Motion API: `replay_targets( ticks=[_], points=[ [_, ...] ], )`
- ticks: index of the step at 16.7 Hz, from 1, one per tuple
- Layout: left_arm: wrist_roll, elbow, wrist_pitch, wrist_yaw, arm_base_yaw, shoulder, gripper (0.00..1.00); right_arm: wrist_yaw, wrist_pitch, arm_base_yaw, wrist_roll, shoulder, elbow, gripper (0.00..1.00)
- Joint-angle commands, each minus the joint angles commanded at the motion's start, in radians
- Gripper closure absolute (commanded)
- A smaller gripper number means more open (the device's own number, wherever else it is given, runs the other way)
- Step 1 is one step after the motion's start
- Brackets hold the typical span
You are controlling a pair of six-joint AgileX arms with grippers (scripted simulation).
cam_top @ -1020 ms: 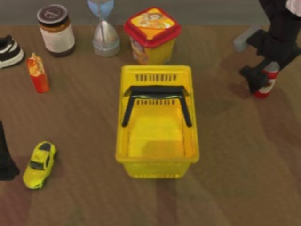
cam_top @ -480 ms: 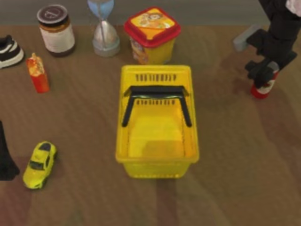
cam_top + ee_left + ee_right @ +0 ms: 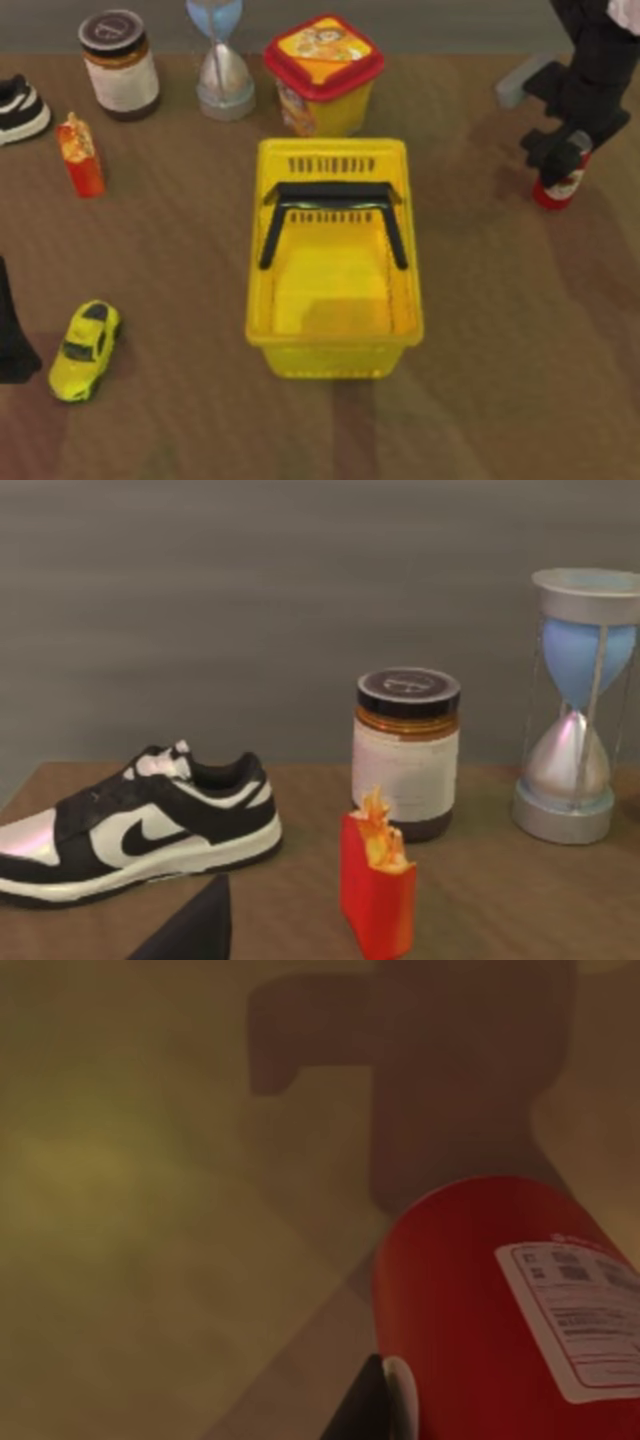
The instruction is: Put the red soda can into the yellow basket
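Note:
The red soda can [image 3: 562, 188] stands upright at the table's right side, to the right of the yellow basket [image 3: 333, 150]. My right gripper [image 3: 560, 160] comes down over the can's upper part and is shut on it. In the right wrist view the can [image 3: 480, 1310] fills the lower corner, and one fingertip pad [image 3: 400, 1400] presses against its side; the other finger is hidden. The basket sits in the middle of the table with nothing in it, its black handle [image 3: 333, 195] lying across the top. My left gripper [image 3: 12, 350] is parked at the table's left edge.
Along the back stand a jar [image 3: 120, 65], an hourglass [image 3: 222, 65] and a red-lidded yellow tub [image 3: 322, 72]. At the left are a shoe [image 3: 20, 108], a red-orange carton [image 3: 80, 155] and a yellow toy car [image 3: 85, 350].
My right gripper shifted a little right and back, from beside the can to over its top. The can stays on the table. The left arm has not moved.

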Motion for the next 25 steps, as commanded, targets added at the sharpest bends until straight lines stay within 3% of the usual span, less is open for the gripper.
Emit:
replay_targets(
  ticks=[5, 7, 10, 15, 25],
  points=[
    [0.000, 0.000, 0.000, 0.000, 0.000, 0.000, 0.00, -0.006, 0.008, -0.001, 0.004, -0.001, -0.005, 1.00],
    [0.000, 0.000, 0.000, 0.000, 0.000, 0.000, 0.00, -0.037, 0.057, 0.006, 0.020, -0.007, -0.031, 1.00],
    [0.000, 0.000, 0.000, 0.000, 0.000, 0.000, 0.00, -0.122, 0.209, 0.020, 0.068, -0.026, -0.103, 1.00],
    [0.000, 0.000, 0.000, 0.000, 0.000, 0.000, 0.00, -0.345, 0.623, 0.055, 0.197, -0.101, -0.290, 1.00],
    [0.000, 0.000, 0.000, 0.000, 0.000, 0.000, 0.00, -0.886, 1.744, 0.152, 0.491, -0.366, -0.781, 1.00]
  ],
)
